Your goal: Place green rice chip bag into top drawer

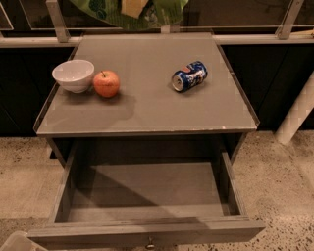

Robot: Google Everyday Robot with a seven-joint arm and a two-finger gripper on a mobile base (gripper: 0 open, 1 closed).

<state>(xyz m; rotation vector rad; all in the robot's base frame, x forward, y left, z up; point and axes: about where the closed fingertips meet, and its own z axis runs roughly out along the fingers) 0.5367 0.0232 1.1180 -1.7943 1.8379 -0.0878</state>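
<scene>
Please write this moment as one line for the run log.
gripper: top edge of view, high above table, holding green chip bag | top drawer: open | status: bag not yet in drawer

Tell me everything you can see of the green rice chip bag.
Only the lower part of the green rice chip bag shows, cut by the picture's top edge: crinkled shiny foil, light and dark green. It hangs over the table's far edge, clear of its top, with the tan claw against its front.
</scene>
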